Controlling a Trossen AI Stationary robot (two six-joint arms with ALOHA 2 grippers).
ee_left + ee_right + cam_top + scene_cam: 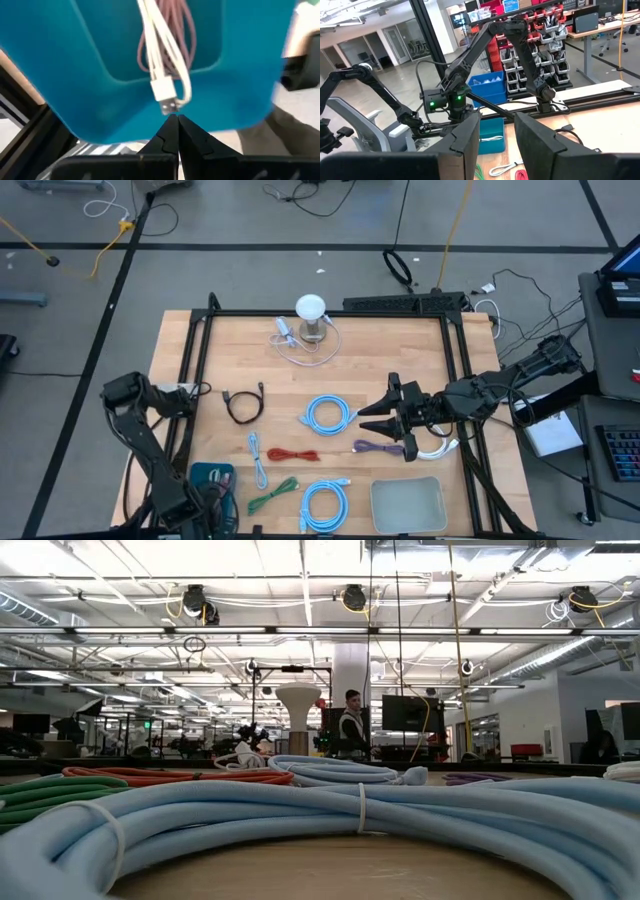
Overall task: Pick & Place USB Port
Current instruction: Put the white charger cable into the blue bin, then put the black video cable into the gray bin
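In the high view the wooden table [380, 360] fills the middle of the frame, with cables spread over its lower half. The left gripper [212, 498] sits at the lower left of that frame, directly over a teal bin [205, 477] at the table's lower-left edge; the left wrist view shows its two dark fingers [165, 140] pressed together with nothing between them, tips just beside the metal plug of a white USB cable [162, 75] that lies coiled inside the bin beside a pinkish-brown cable [175, 30]. The right gripper [385, 425] is at the centre right of the high view, raised near a purple cable [375, 447] and a white cable [440, 448], with a light-blue coil [328, 415] to its left; the right wrist view shows its fingers [465, 137] standing apart with a clear gap and nothing held in it. Along the lower part of the frame lie a second light-blue coil [325, 503], a green cable [272, 497], a red cable [292, 454], a thin light-blue cable [257, 460] and an empty-looking grey tray [408, 505] at lower right. A black cable [243, 405] lies left of centre, and a white round lamp-like object [311, 315] stands at the upper middle with a white cord looped around it. In the low view, thick light-blue coils [330, 825] fill the foreground, and a person [351, 730] stands far back in the room.
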